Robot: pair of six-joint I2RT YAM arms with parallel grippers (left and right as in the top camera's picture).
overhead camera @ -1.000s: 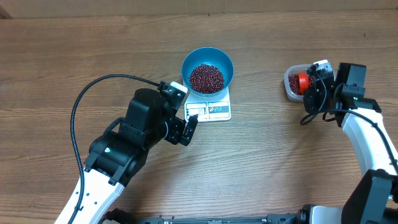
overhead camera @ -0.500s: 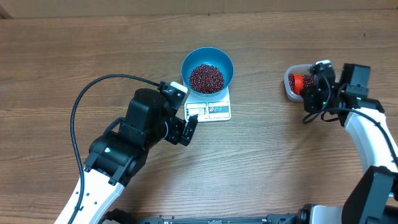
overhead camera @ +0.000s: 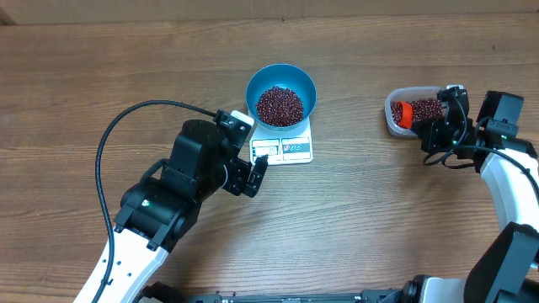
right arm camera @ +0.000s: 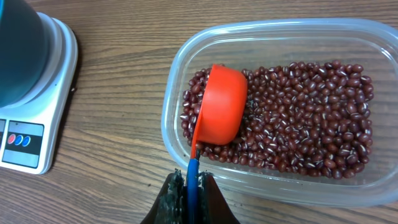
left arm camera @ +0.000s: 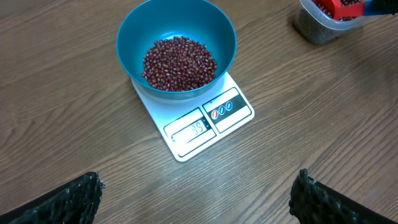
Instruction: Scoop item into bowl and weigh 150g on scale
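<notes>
The blue bowl (overhead camera: pixel 253 87) stands on the white scale (overhead camera: pixel 296 151) and holds a heap of red-brown beans (overhead camera: pixel 279 105). In the left wrist view the bowl (left arm camera: pixel 132 37), its beans (left arm camera: pixel 179 62) and the scale (left arm camera: pixel 233 115) lie ahead of my left gripper (left arm camera: pixel 198 199), which is open, empty and back from the scale. My right gripper (right arm camera: pixel 192 186) is shut on the blue handle of an orange scoop (right arm camera: pixel 219 106). The scoop's cup lies turned on its side among more beans (right arm camera: pixel 298 112) in the clear tub (right arm camera: pixel 176 74).
The clear tub (overhead camera: pixel 392 123) sits at the right of the table with the right arm (overhead camera: pixel 497 160) to its right and nearer. The left arm (overhead camera: pixel 189 181) and its black cable (overhead camera: pixel 105 143) take up the near left.
My right gripper has drawn back to the right and a little nearer, with the scoop still in the tub. The left arm, bowl and scale have not moved.
</notes>
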